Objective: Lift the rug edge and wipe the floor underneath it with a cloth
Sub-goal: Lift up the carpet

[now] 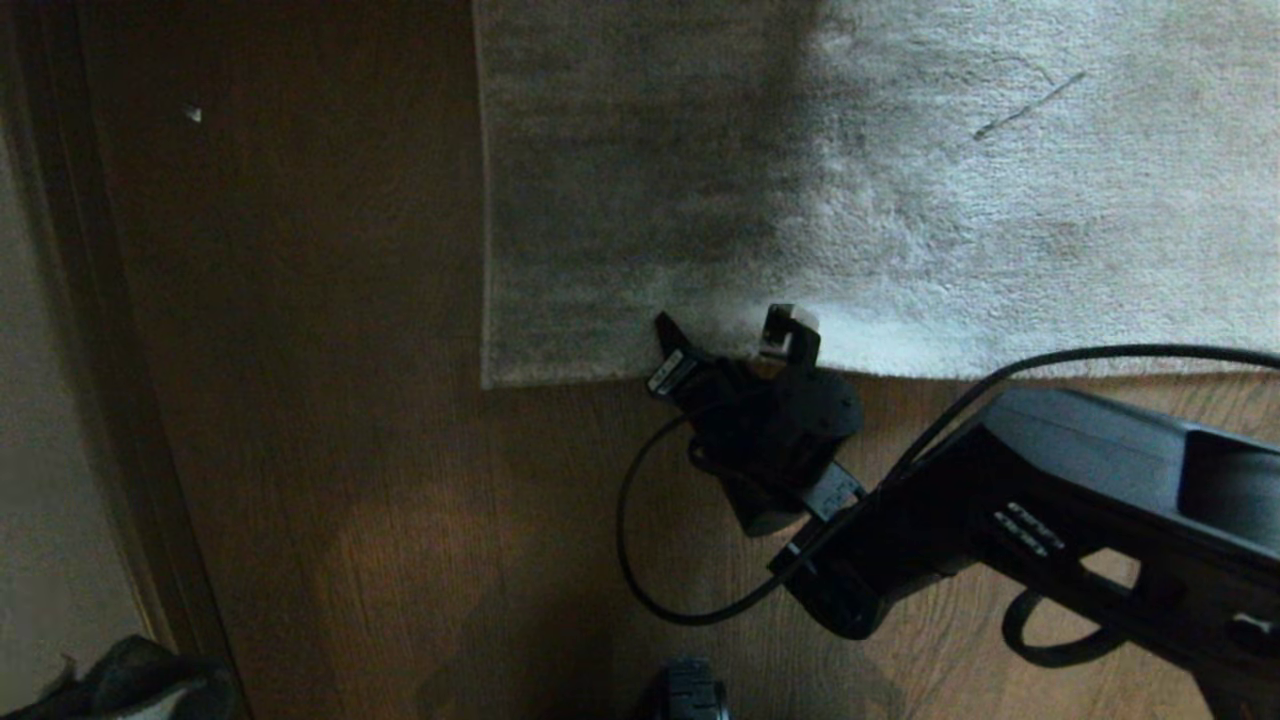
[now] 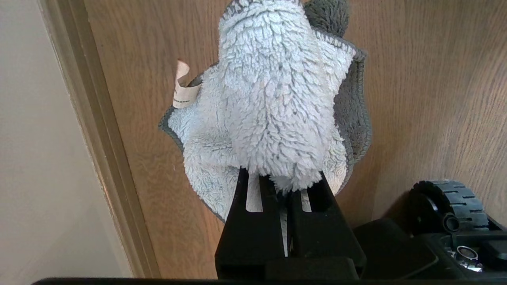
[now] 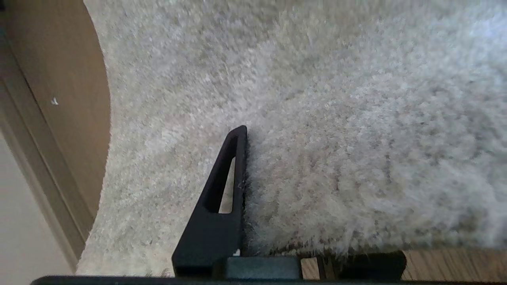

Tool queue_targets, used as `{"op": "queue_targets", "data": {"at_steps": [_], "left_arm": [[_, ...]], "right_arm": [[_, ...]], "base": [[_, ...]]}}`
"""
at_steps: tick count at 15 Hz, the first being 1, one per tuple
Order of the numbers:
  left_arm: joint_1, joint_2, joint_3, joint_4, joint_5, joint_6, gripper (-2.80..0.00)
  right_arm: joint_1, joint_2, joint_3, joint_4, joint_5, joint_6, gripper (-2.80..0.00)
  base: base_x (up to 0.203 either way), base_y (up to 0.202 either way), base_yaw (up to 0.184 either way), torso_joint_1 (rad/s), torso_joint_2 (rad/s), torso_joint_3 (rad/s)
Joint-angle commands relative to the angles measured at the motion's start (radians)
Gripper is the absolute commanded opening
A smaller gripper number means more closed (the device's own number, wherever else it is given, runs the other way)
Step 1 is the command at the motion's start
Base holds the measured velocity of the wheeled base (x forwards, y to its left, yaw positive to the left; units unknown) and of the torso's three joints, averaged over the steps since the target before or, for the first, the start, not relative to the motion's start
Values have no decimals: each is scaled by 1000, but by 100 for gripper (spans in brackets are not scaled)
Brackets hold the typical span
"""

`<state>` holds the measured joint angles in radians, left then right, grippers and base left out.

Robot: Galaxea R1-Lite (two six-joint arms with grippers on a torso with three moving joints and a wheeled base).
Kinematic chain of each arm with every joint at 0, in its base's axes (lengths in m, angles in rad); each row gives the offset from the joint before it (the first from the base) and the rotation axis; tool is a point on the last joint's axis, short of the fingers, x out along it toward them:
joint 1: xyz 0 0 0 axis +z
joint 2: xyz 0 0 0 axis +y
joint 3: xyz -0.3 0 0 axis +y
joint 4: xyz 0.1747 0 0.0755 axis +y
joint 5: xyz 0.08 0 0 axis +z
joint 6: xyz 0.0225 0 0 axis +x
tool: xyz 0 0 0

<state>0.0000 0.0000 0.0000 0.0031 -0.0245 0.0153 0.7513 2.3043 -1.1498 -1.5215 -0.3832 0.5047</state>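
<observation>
The light grey plush rug (image 1: 900, 200) lies on the brown wood-grain floor (image 1: 330, 400). Its near edge runs across the middle of the head view. My right gripper (image 1: 735, 345) is at that edge, close to the rug's near left corner. In the right wrist view one black finger (image 3: 233, 166) presses on top of the pile, and the other is hidden under the edge, with the rug (image 3: 356, 138) bunched between them. My left gripper (image 2: 283, 178), outside the head view, is shut on the fluffy pale grey-blue cloth (image 2: 273, 99), which hangs above the floor (image 2: 416, 99).
A dark baseboard (image 1: 90, 300) and a pale wall run along the left side. A white speck (image 1: 193, 114) lies on the floor beside the rug. A black cable (image 1: 640, 560) loops below the right wrist. The base's wheel (image 2: 451, 202) is next to the left gripper.
</observation>
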Motion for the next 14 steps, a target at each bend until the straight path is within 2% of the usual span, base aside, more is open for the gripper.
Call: {"op": "queue_targets", "data": {"at_steps": [1,8,14], "left_arm": [[0,0,0,0,0,0,-280],[0,0,0,0,0,0,-280],[0,0,0,0,0,0,-280]], "right_arm": [[-28,-26,-2,-49,-5,18,-280],[-126,-126,-6,-49,-4,116,-280],[-173,-164,-13,-49,-3,143,-280]], "base": [[0,0,0,0,0,0],[0,0,0,0,0,0],[0,0,0,0,0,0]]}}
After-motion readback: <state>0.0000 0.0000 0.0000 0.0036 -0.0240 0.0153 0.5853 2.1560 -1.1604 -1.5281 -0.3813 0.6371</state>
